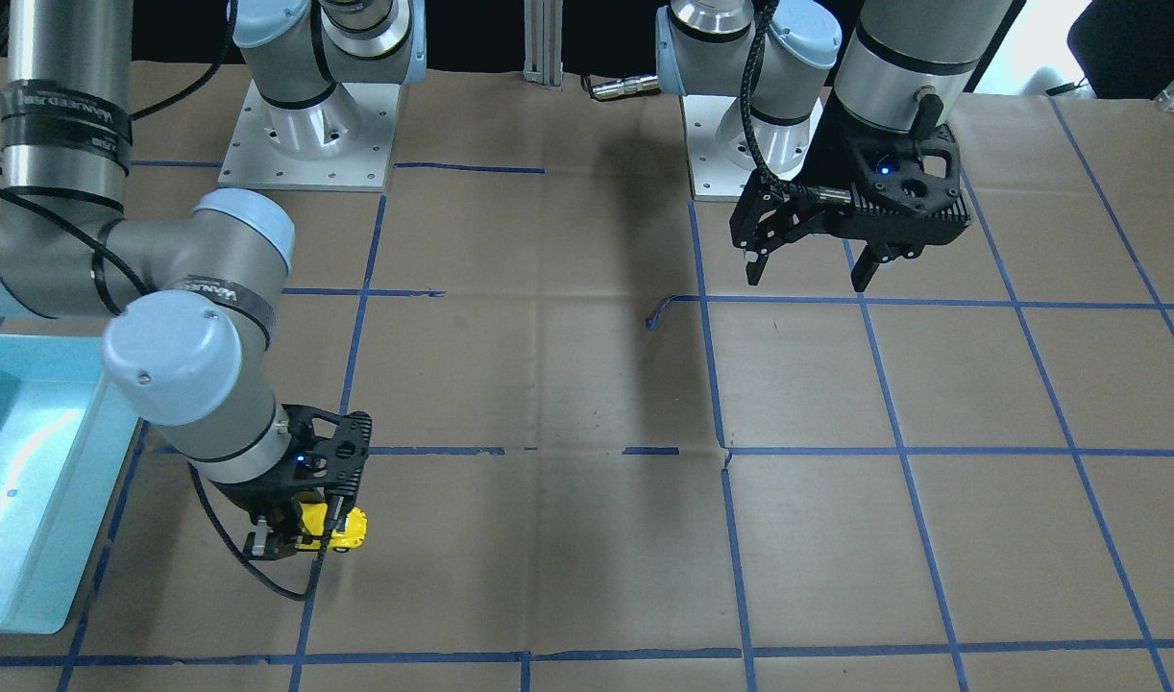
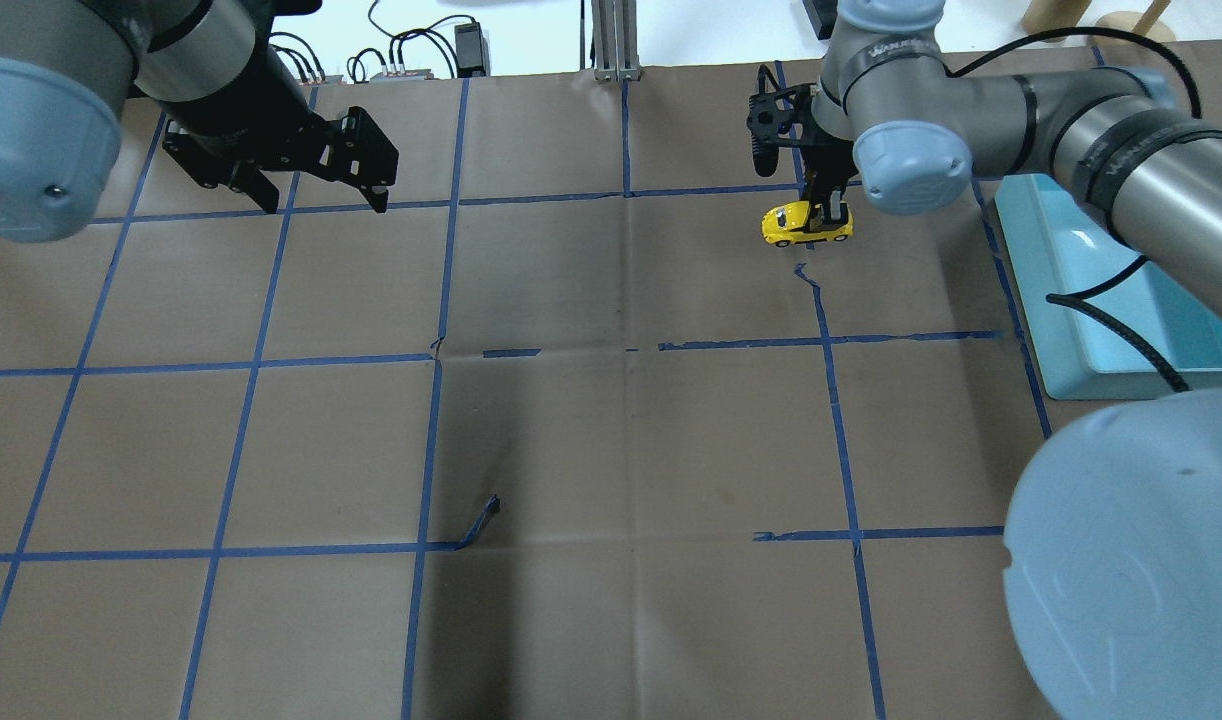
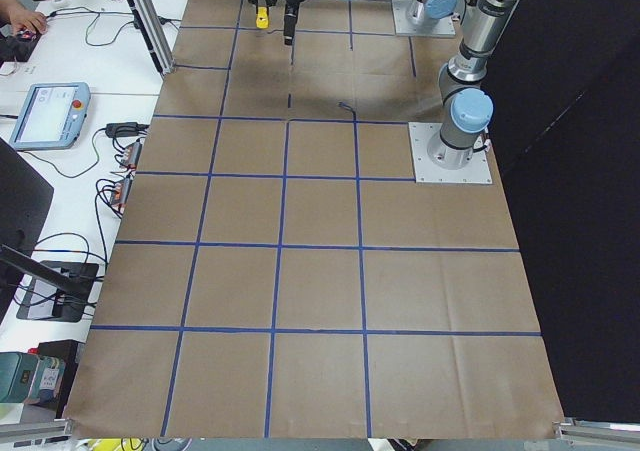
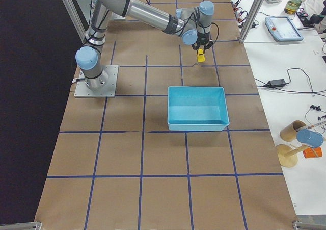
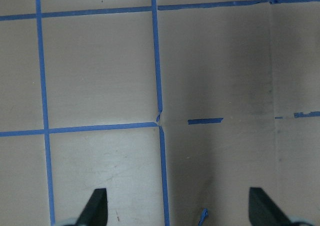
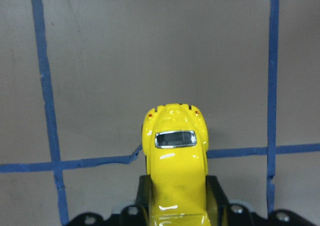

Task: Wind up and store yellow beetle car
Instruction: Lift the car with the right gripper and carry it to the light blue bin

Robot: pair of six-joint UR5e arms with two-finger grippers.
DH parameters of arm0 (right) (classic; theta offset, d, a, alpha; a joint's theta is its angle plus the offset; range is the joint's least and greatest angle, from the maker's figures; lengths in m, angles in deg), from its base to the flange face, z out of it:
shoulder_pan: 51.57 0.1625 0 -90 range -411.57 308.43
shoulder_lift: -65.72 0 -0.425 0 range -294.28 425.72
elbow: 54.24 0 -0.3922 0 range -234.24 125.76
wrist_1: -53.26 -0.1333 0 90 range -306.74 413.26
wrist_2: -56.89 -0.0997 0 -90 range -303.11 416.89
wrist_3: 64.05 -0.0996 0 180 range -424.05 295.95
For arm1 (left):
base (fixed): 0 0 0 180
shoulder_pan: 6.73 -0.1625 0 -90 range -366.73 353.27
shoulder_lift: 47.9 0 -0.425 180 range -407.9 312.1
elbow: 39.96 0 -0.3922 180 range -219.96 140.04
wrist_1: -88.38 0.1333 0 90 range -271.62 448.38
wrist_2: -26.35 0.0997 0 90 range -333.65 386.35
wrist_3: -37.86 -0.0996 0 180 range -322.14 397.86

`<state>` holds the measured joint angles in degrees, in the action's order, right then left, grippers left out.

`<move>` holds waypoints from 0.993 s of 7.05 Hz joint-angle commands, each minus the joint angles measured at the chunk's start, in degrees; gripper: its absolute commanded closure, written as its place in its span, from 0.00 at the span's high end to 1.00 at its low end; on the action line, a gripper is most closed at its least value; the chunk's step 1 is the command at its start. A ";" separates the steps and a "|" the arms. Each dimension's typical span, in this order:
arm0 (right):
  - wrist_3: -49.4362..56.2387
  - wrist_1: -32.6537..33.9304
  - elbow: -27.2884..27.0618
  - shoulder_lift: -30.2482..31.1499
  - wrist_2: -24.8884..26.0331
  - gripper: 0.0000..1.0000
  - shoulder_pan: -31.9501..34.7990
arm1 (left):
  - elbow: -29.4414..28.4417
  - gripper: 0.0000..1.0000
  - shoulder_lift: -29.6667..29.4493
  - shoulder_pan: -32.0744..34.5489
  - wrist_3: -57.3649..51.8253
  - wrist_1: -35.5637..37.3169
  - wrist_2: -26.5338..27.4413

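The yellow beetle car [image 2: 806, 222] is held between the fingers of my right gripper [image 2: 829, 215], which is shut on its sides. In the right wrist view the car [image 6: 175, 146] points away from the camera, low over the brown paper. Its wheels do not touch the paper. It also shows in the front view [image 1: 345, 529] under the right gripper [image 1: 299, 538], and in the right side view [image 4: 200, 55]. My left gripper [image 2: 321, 200] is open and empty above the table, far from the car. It also shows in the front view [image 1: 806, 274] and the left wrist view [image 5: 180, 208].
A light-blue bin [image 2: 1071, 300] stands on the table beside the right arm, a short way from the car; it also shows in the front view [image 1: 30, 538] and the right side view [image 4: 196, 107]. Brown paper with a blue tape grid [image 2: 631, 350] covers the table.
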<state>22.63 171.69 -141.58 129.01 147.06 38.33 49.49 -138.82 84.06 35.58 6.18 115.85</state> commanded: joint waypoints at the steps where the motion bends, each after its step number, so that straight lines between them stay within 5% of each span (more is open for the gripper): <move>1: 3.37 -6.52 0.08 4.80 0.00 0.24 -6.28 | -0.07 0.99 -0.39 0.09 0.00 0.02 0.06; 7: 28.69 -6.10 -4.15 8.59 -4.99 0.23 -26.42 | -0.24 0.99 -0.65 0.09 0.00 0.02 0.06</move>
<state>48.06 165.52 -145.73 136.48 144.03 14.80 49.35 -139.15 84.08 35.58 6.20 115.87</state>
